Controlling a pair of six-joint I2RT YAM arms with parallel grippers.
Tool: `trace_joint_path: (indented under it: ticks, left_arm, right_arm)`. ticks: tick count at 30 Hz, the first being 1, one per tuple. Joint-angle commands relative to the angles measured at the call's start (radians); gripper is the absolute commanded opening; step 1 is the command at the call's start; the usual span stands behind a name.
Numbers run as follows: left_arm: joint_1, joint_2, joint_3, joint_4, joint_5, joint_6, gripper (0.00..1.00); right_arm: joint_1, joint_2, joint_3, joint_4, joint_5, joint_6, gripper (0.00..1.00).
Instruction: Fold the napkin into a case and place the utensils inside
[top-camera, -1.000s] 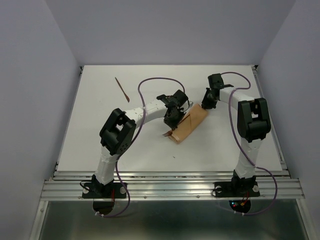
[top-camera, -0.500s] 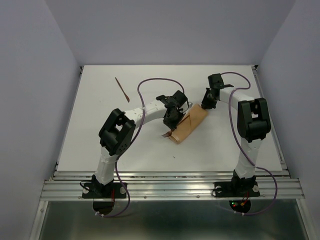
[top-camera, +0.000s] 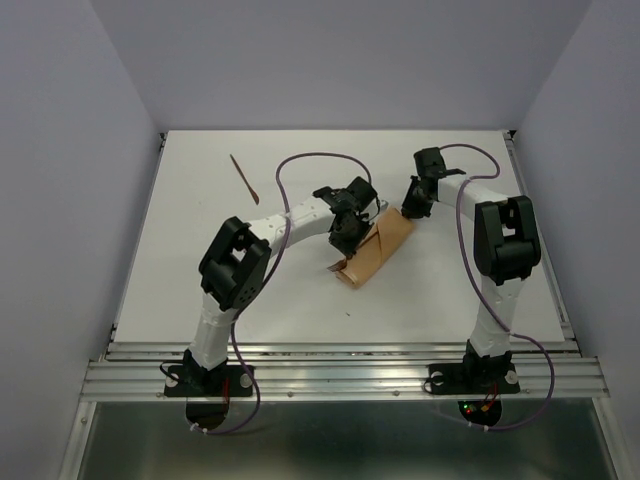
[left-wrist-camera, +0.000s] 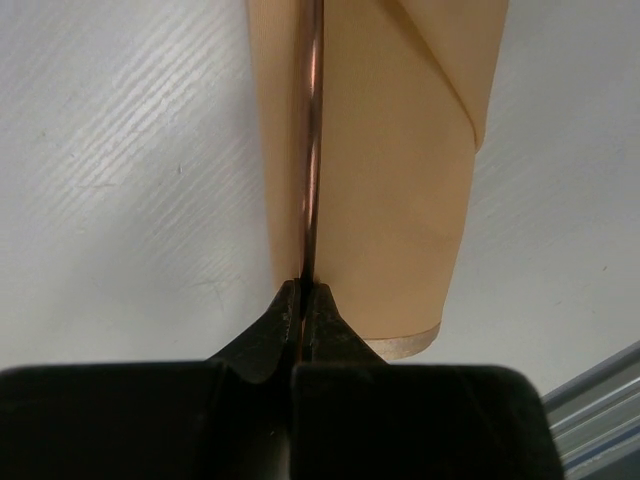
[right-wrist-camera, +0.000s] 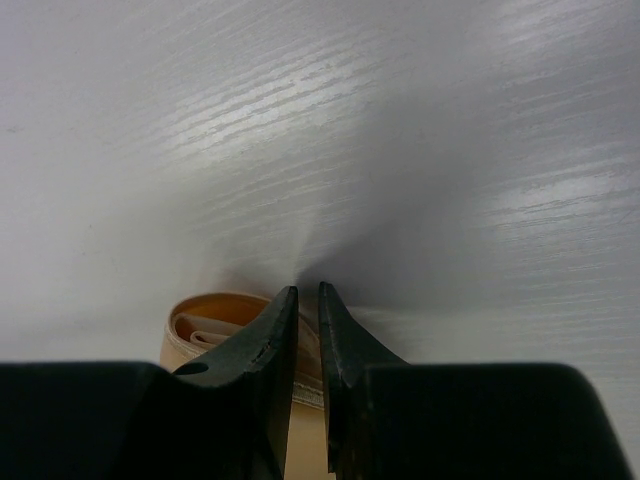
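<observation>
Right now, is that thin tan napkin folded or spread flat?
Folded: the thin tan napkin forms a narrow oblong pouch with overlapping flaps.

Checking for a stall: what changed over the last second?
Nothing visibly changed. The left gripper stays shut on the thin reddish-brown stick utensil along the tan folded napkin case; the right gripper stays pinching the case's far end.

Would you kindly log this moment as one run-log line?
left gripper: shut on utensil along case | right gripper: pinching case edge | second utensil: apart on table
</observation>
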Motion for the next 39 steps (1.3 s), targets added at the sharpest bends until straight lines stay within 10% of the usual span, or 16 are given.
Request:
trace_joint_path:
  ticks: [1, 39]
  left_arm:
    - [-0.004, 0.021, 0.092, -0.008, 0.019, -0.001, 0.0]
    - [0.007, 0.177, 0.293, 0.009, 0.002, -0.1, 0.0]
  right_arm:
    - [0.014, -0.031, -0.026, -0.004, -0.011, 0.002, 0.2]
    - [0.042, -0.017, -0.037, 0.01, -0.025, 0.018, 0.2]
